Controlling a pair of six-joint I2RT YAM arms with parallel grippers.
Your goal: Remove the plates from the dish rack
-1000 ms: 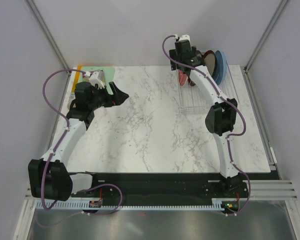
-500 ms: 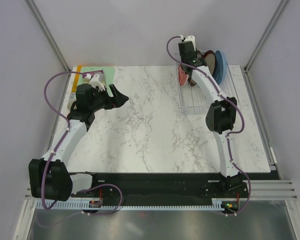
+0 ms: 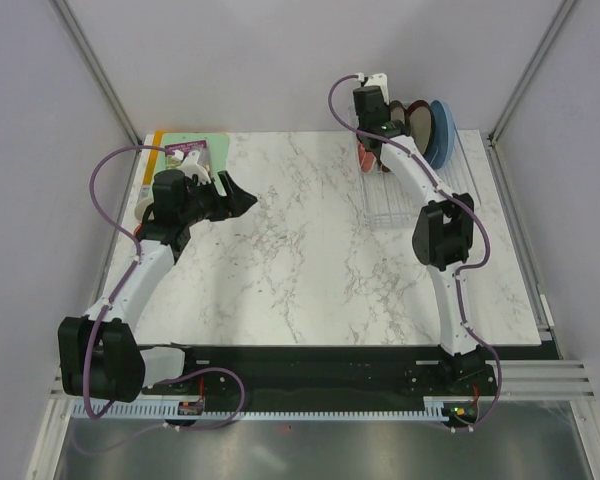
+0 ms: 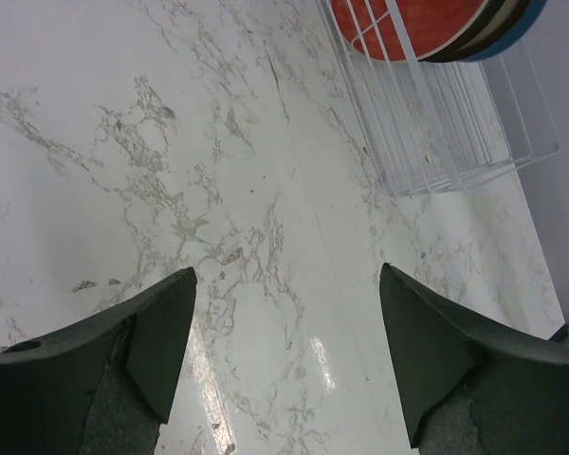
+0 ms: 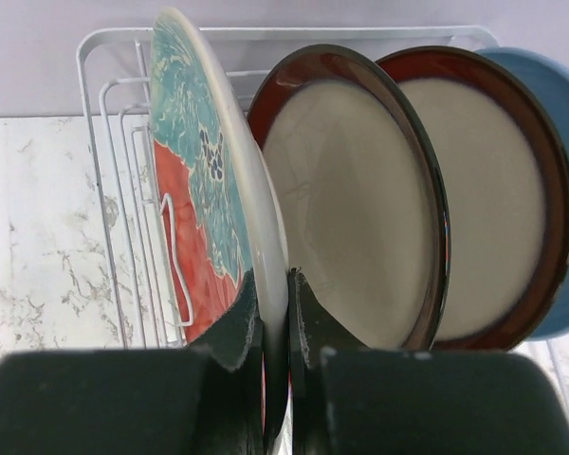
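While the right gripper (image 5: 273,308) clasps the red-and-teal plate (image 5: 192,161) by its rim in the dish rack (image 5: 266,32), the left gripper (image 4: 286,313) hangs spread.

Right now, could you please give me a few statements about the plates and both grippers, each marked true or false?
1. The right gripper is shut on the rim of the red and teal plate. True.
2. The left gripper holds a plate. False: it is open above the bare marble table.
3. The light blue plate lies flat on the table. False: it stands in the dish rack.
4. Two cream-centred plates stand between those two plates. True.
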